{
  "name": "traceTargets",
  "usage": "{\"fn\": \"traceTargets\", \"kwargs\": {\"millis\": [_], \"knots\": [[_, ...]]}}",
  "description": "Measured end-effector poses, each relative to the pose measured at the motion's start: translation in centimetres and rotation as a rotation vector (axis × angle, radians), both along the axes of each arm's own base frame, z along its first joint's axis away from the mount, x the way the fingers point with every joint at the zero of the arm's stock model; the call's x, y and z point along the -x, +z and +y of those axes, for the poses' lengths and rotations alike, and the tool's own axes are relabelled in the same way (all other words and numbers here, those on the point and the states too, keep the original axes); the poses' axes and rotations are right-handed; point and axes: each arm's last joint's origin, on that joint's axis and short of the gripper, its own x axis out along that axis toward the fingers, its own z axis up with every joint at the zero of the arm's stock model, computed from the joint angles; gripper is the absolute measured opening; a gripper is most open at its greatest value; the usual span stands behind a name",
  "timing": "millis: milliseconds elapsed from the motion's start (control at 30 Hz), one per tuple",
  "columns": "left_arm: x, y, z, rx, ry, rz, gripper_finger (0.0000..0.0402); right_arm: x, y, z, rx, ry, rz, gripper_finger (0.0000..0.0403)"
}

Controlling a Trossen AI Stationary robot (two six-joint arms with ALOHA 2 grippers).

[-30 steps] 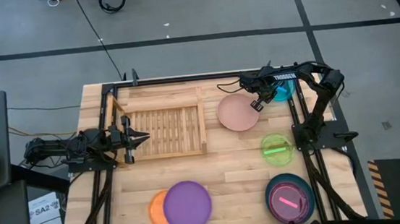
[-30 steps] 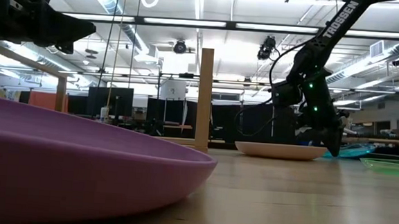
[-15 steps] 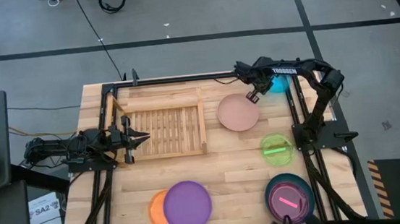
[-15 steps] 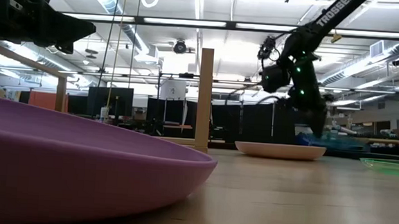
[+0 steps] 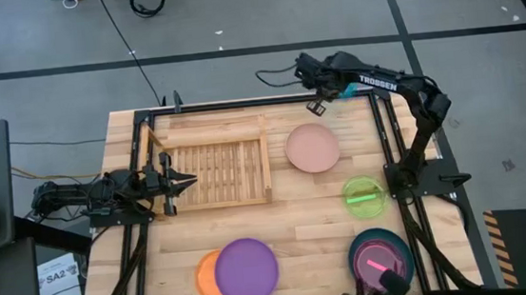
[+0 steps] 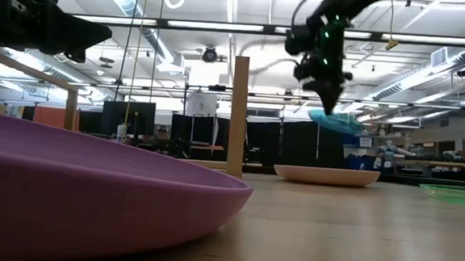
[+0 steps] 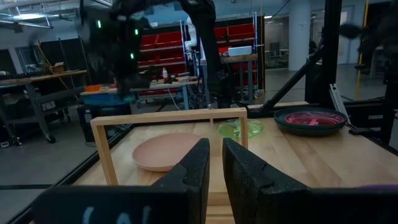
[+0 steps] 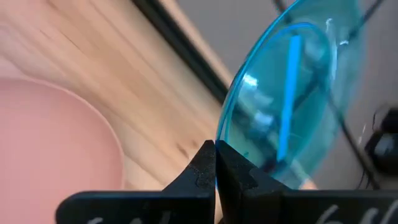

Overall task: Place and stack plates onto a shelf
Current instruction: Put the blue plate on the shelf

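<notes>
My right gripper [image 5: 319, 103] is high over the table's far edge, shut on a small clear blue plate [image 5: 346, 91]. The low view shows that plate [image 6: 336, 121] in the air, above the pink plate [image 6: 327, 176]. The pink plate [image 5: 313, 149] lies flat on the table to the right of the shelf [image 5: 212, 161], a slatted wooden tray that holds nothing. My left gripper [image 5: 188, 181] waits at the shelf's left near corner, its fingers nearly together. My right gripper pinches the blue plate's rim [image 8: 221, 134] between its two fingertips [image 8: 205, 163]. It comes from above, pointing down [image 6: 325, 96]. The plate is lifted clear and hangs tilted below the fingers.
A small green plate [image 5: 364, 196] lies near the right arm's base. A magenta-red plate sits in a dark teal one [image 5: 381, 259] at the near right corner. A purple plate [image 5: 246, 271] overlaps an orange one [image 5: 203, 277] at the near edge. A black frame [image 5: 240, 104] rims the table.
My right gripper has lifted the blue plate off the table's far right corner. It has carried the plate up and toward the table's left and far edge. The plate has gone from lying on the table to hanging tilted, well above the pink plate.
</notes>
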Motion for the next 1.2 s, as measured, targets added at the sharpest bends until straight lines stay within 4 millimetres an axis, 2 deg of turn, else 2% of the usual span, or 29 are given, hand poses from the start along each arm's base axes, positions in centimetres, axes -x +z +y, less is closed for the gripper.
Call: {"fn": "traceTargets", "kwargs": {"millis": [267,467,667,833,1000,1200], "knots": [[0.0,0.0,0.0,-0.001,0.0,0.0,0.005,-3.4,6.4,3.2,0.133,0.275,-0.109,0.0005],[0.0,0.1,0.0,0.001,0.0,-0.012,0.005,-5.3,9.0,6.8,0.184,0.519,-0.12,0.0008],[0.0,0.4,0.0,0.004,0.001,-0.056,0.005,-6.8,9.2,10.7,0.118,0.816,-0.131,0.0009],[0.2,1.1,0.1,0.013,0.017,-0.126,0.005,-7.7,9.2,13.7,0.099,0.995,-0.121,0.001],[0.4,2.0,0.1,0.022,0.019,-0.223,0.0057,-8.2,9.2,15.9,0.111,1.092,-0.115,0.0011],[0.6,2.5,0.1,0.06,0.021,-0.278,0.0103,-8.5,9.2,18.0,0.119,1.183,-0.106,0.0011]]}}
